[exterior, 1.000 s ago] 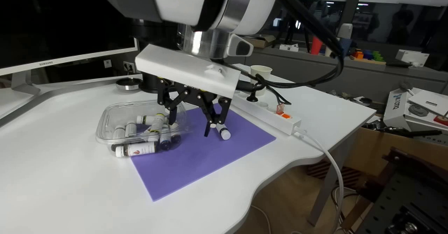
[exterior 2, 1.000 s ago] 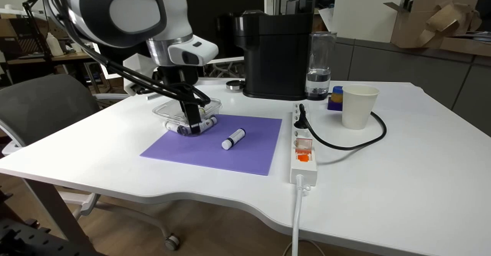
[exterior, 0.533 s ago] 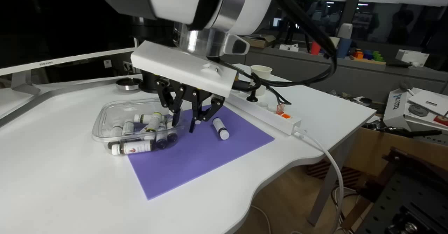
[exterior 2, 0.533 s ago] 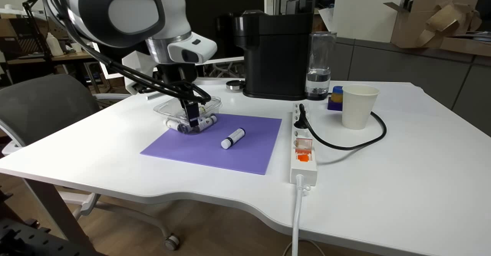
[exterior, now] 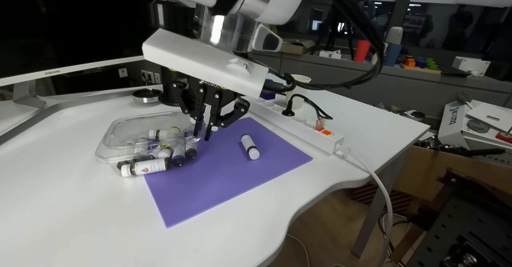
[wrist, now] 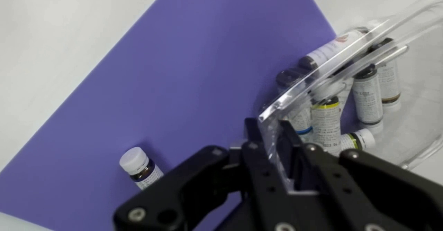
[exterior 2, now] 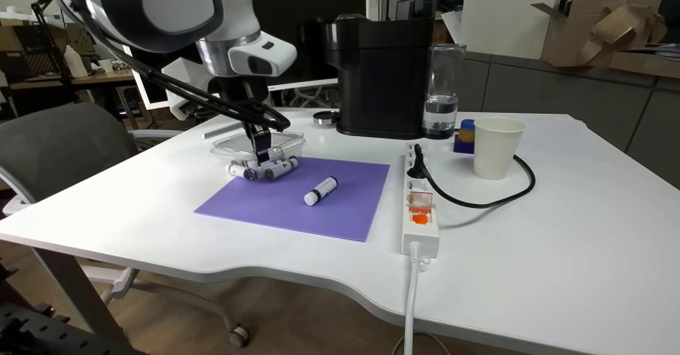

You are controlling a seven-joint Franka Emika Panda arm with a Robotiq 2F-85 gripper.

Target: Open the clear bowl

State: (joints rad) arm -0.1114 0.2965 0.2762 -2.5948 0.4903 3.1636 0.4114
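Observation:
The clear bowl (exterior: 136, 123) sits at the left edge of the purple mat (exterior: 216, 179), with several small dark bottles (exterior: 150, 167) showing through it. Its see-through rim (wrist: 361, 46) crosses the wrist view; I cannot tell lid and base apart there. My gripper (exterior: 202, 136) is at the bowl's near-right corner, tips pointing down. In the wrist view a creased strip of clear plastic from that corner passes between the gripper's (wrist: 269, 124) tips. A narrow gap remains between the fingers, and whether they press on the plastic is unclear.
A loose white-capped bottle (exterior 2: 321, 191) lies on the mat. Further out stand a power strip (exterior 2: 419, 233) with its cable, a paper cup (exterior 2: 496, 148) and a black machine (exterior 2: 382, 78). A monitor (exterior: 60, 27) and a round metal tin (exterior: 147, 95) are behind.
The fingers have come much closer together around the bowl's corner. My gripper has risen and moved leftward in an exterior view, where bowl and bottles have also slid slightly left.

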